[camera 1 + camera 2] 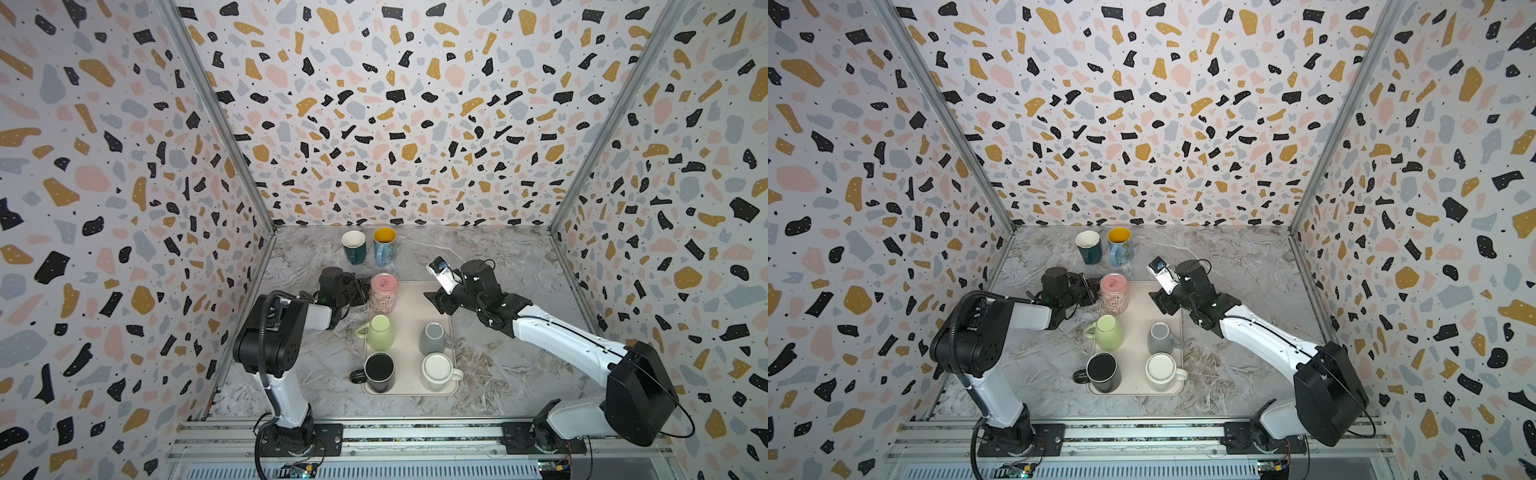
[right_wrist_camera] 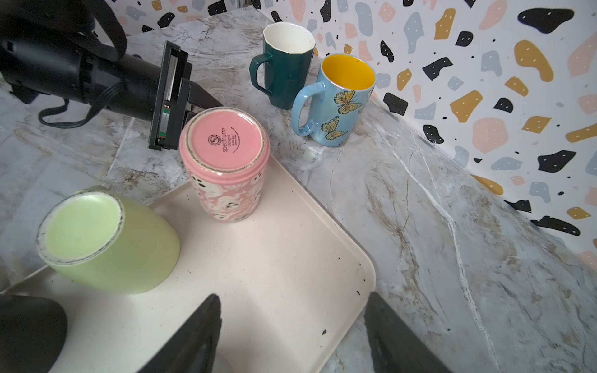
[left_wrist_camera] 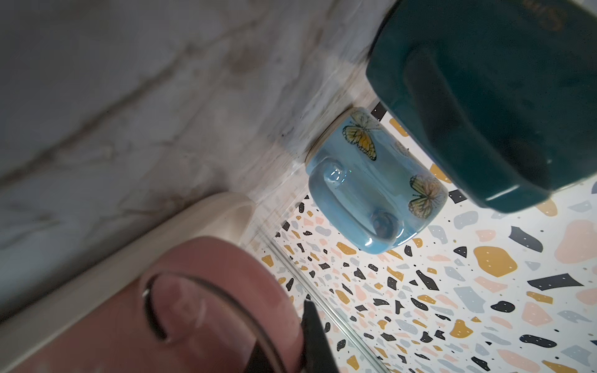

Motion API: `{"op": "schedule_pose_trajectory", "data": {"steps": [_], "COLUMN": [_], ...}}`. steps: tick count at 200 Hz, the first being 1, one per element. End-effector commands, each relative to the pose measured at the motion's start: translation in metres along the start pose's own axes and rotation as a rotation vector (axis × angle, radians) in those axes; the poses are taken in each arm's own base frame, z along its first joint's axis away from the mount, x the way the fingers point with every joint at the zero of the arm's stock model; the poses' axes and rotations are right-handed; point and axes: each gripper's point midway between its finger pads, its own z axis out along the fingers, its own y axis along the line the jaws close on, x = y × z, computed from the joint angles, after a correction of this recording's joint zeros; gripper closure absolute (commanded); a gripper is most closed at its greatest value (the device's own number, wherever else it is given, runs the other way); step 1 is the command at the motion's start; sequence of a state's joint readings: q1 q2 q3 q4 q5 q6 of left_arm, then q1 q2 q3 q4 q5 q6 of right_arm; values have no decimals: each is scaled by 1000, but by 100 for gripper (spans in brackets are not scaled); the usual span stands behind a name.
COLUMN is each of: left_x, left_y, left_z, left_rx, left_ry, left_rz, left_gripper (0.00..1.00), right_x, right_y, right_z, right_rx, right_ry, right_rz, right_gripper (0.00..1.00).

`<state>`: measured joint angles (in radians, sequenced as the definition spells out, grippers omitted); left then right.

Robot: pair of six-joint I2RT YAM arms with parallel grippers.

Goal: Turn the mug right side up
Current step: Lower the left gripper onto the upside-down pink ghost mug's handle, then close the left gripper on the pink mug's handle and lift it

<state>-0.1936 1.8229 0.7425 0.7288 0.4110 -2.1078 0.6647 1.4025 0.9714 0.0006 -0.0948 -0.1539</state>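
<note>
1. Mug check: I see the pink mug (image 1: 383,293) (image 2: 226,161) standing mouth-down on the far left corner of the tray (image 1: 415,299). Its base faces up and its long axis is upright.
2. Its handle is on the left side, toward the left gripper (image 1: 362,286). From the left wrist the handle fills the foreground of the pink mug (image 3: 193,306).
3. I read the left gripper's jaws as pinched together at that side, on the handle as far as I can make out.
4. My right gripper (image 1: 436,301) (image 2: 290,339) hovers over the tray's far right part, jaws spread wide and holding nothing.
5. On the table (image 1: 498,270) beyond the tray, a teal mug (image 1: 354,246) and a blue mug (image 1: 384,246) stand mouth-up. A green mug (image 1: 380,332) sits base-up just nearer than the pink one.
</note>
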Motion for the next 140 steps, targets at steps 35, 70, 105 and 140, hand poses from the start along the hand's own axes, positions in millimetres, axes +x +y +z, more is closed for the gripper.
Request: {"op": "schedule_pose_trajectory", "data": {"steps": [35,70,105,140], "left_x": [17,39,75,100], "left_y": [-23,-63,-96,-112], "left_z": [5,-2,-2,-1], "left_rx": [103,255,314,307], "left_ry": [78,149,230,248], "left_rz": [-30,50,212,369], "left_gripper": [100,100,100,100], "right_x": [-16,-15,-21,-27], "right_y": [-8,-12,-16,-18], "right_z": [-7,-11,-22,-32], "right_rx": [33,56,75,82], "right_ry": [-39,-40,-63,-89], "right_rz": [3,4,5,9], "right_gripper": [28,28,28,28]}}
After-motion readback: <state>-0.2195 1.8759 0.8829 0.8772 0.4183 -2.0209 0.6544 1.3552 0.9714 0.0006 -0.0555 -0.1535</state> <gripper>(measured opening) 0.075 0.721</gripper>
